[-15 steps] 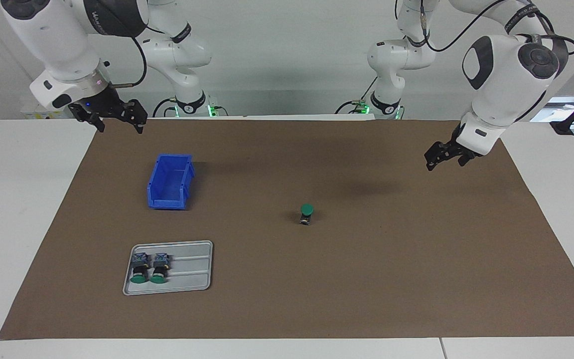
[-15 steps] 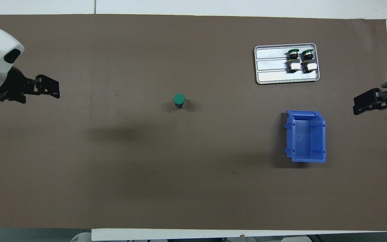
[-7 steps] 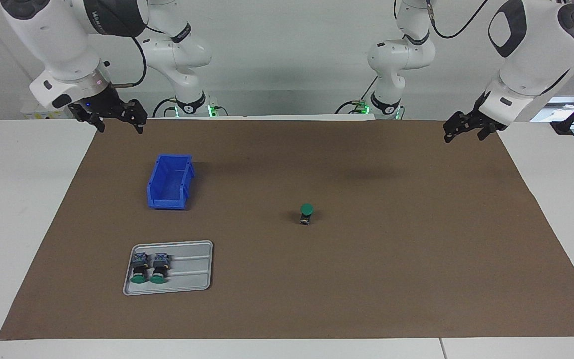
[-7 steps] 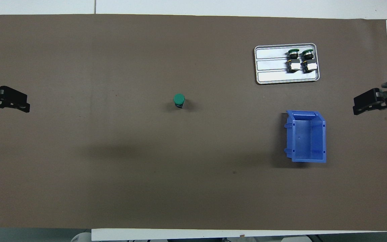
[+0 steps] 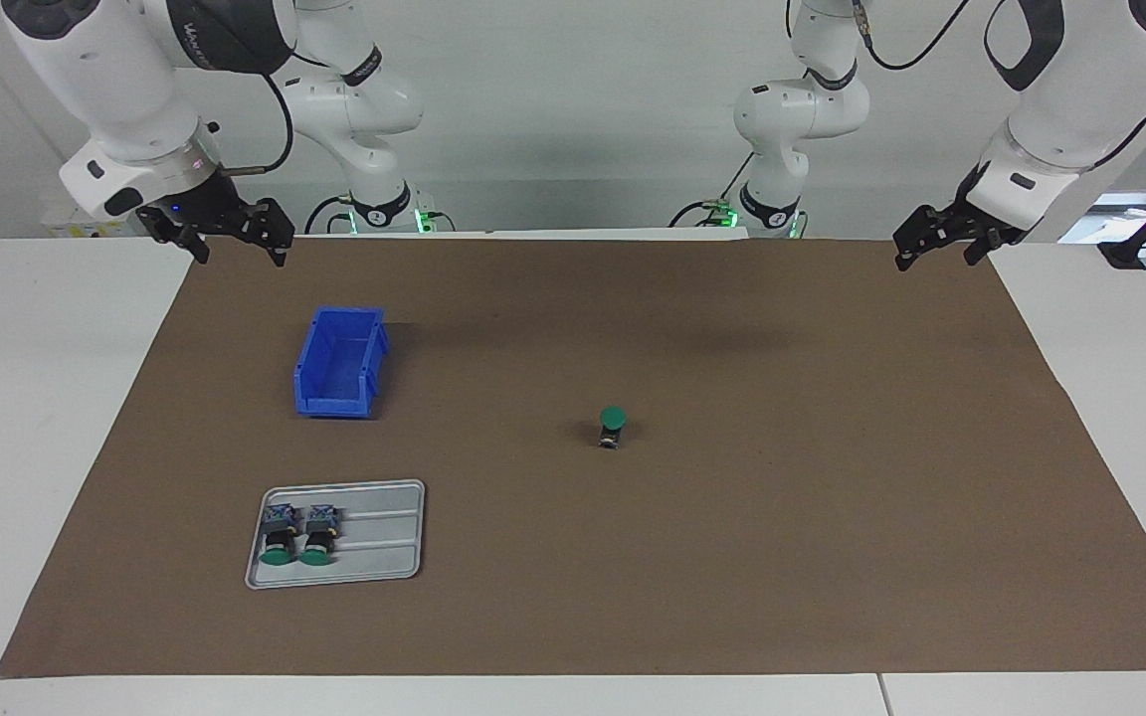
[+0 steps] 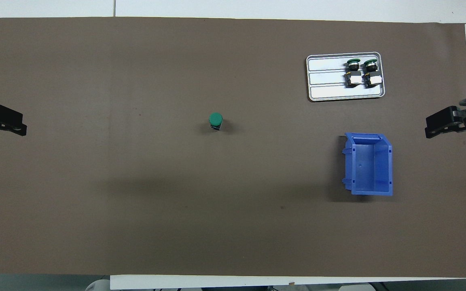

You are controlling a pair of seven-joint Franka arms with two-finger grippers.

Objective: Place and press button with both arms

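While button (image 5: 613, 425) stands untouched, both jaws empty.

Stands upright near the middle of the brown tabletop (image 5: 832, 517): the button (image 5: 612, 427), round flat green cap on top (black collar and grey-blue block body below). Touched by nothing. Two identical buttons (image 5: 296, 535) side by side, lying down in a grey tray (image 5: 384, 532) toward the right arm's end, caps pointing away from the robots, farther from them than a blue bin (image 5: 339, 361).
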